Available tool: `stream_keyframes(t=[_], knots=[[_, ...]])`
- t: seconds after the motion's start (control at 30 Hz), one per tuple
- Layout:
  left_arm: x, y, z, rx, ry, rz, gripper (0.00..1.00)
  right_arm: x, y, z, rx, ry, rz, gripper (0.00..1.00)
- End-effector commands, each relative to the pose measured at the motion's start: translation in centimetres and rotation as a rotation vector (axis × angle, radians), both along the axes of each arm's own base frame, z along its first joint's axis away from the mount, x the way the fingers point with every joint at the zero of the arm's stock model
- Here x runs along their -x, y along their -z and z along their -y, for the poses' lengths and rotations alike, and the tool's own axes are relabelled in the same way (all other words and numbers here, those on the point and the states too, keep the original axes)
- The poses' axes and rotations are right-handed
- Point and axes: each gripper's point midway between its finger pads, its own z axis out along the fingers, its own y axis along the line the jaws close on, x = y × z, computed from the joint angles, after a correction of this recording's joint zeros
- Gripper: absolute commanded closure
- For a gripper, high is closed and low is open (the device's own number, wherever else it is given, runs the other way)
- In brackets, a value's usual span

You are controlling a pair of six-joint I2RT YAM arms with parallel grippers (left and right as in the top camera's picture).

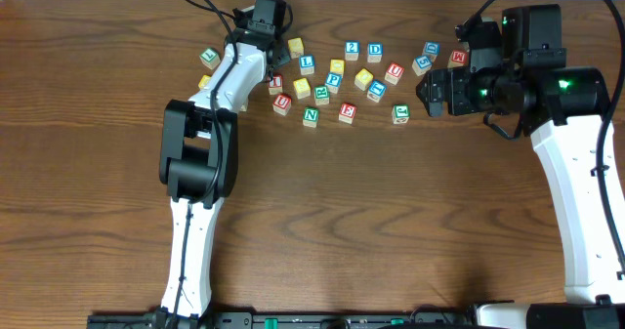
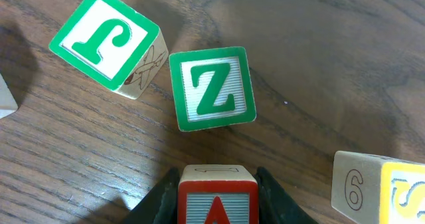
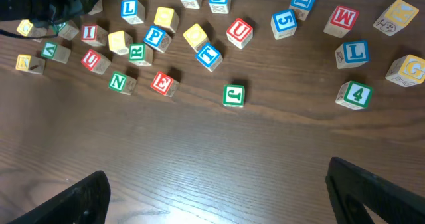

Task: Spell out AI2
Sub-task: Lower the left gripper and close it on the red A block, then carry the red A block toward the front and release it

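A red-bordered wooden A cube (image 2: 217, 207) is clamped in the left gripper (image 2: 217, 192). A blue-printed wooden 2 cube (image 1: 352, 48) and a blue-printed wooden I cube (image 1: 377, 91) are laid face up, near each other but not touching.

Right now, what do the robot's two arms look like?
The left arm and right arm have white links and bulky black joints. A black cable loops off each wrist. The right arm shows a green light. Pincer fingers are black.

Letter blocks (image 1: 334, 80) scattered on wooden table (image 1: 391, 222), left arm (image 1: 200, 158) among them, right arm (image 1: 571, 163) at cluster's edge
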Motion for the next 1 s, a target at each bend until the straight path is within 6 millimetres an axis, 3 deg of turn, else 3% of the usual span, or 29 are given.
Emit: stream_keyframes(t=[0.0,0.17,0.33,0.5,0.67,0.77,0.8,0.87,0.97], knots=[[0.6,1.3,-0.1,-0.016,-0.001,-0.032,0.72,-0.2,-0.8,-0.3,-0.009,-0.007,0.019,0.01],[0.4,-1.4,0.0,-0.037,0.046,0.002,0.72,-0.3,-0.8,-0.3,-0.009,-0.007,0.025,0.01],[0.5,-6.2,-0.1,-0.056,0.094,0.053,0.73,-0.4,-0.9,-0.3,-0.009,-0.007,0.029,0.01],[2.3,-11.2,-0.4,-0.054,0.103,0.069,0.73,-0.5,-1.0,-0.3,-0.010,-0.005,0.034,0.01],[5.8,-15.4,0.3,0.001,0.154,0.030,0.74,-0.7,-1.1,-0.3,-0.010,-0.005,0.042,0.01],[9.1,-17.2,0.9,0.039,0.195,-0.035,0.75,-0.7,-1.1,-0.3,-0.010,-0.005,0.044,0.01],[11.1,-17.6,1.3,0.056,0.216,-0.085,0.75,-0.7,-1.1,-0.3,-0.010,-0.005,0.045,0.01],[14.0,-17.4,1.5,0.055,0.236,-0.182,0.75,-0.8,-1.1,-0.3,-0.010,-0.005,0.047,0.01],[17.0,-16.5,1.7,0.035,0.253,-0.300,0.75,-0.8,-1.2,-0.3,-0.010,-0.005,0.048,0.01]])
